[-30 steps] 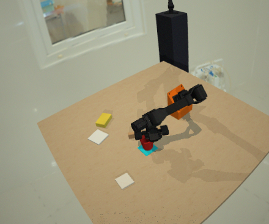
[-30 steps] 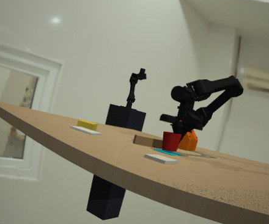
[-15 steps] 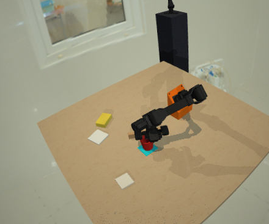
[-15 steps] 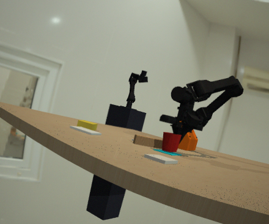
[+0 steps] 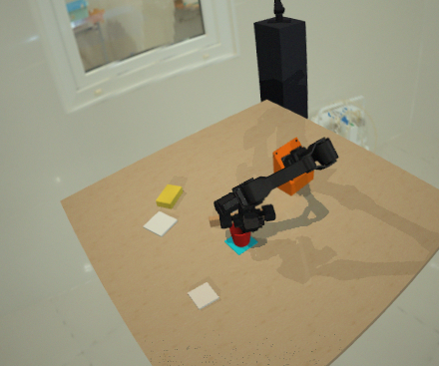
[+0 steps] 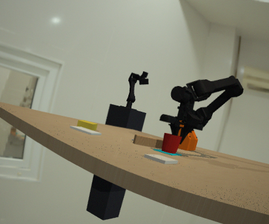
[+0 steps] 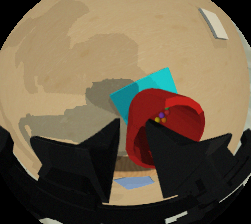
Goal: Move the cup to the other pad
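Observation:
The red cup (image 5: 241, 239) (image 6: 171, 143) (image 7: 144, 107) stands upright on the cyan pad (image 5: 236, 250) (image 6: 159, 150) (image 7: 157, 82). Several small coloured marbles (image 7: 161, 116) show inside it in the wrist view. My gripper (image 6: 180, 137) (image 7: 133, 122) is open, with its fingers apart at the cup's rim. One finger is over the cup's inside, the other outside its wall with a gap. The blue pad (image 7: 135, 182) shows partly at the bottom of the wrist view, beyond the wooden bar. The arm hides it in the top view, and the bar hides it in the exterior view.
The low wooden bar (image 5: 214, 221) (image 6: 148, 141) (image 7: 135, 163) stands close beside the cup, between the pads. White tiles (image 5: 160, 223) (image 5: 204, 295) (image 6: 85, 130) (image 6: 161, 158) and a yellow block (image 5: 170, 195) (image 6: 87, 125) lie on the table. A second arm stands on a black pedestal (image 5: 281, 60) behind.

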{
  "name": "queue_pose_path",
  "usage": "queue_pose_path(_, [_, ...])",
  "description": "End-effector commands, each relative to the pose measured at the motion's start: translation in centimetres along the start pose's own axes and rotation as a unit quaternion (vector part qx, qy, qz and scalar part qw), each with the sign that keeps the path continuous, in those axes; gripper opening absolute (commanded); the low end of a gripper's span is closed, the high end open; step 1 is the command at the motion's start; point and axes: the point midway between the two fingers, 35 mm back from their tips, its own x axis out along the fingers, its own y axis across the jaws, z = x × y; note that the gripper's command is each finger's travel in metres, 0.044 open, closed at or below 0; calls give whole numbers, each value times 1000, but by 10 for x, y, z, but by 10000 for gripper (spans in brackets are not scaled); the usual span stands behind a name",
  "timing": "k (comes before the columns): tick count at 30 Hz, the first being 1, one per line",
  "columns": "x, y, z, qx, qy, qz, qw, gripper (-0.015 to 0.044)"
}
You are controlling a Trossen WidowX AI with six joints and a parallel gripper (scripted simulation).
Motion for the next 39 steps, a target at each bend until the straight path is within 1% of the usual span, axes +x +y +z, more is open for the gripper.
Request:
queue_pose_path(1, [-5,-1,0,-1,0,-1,1000,128])
queue_pose_path(33, [-52,0,-1,1,-2,-1,1000,128])
queue_pose_path(39, [-47,1,-1,3,-3,2,1000,285])
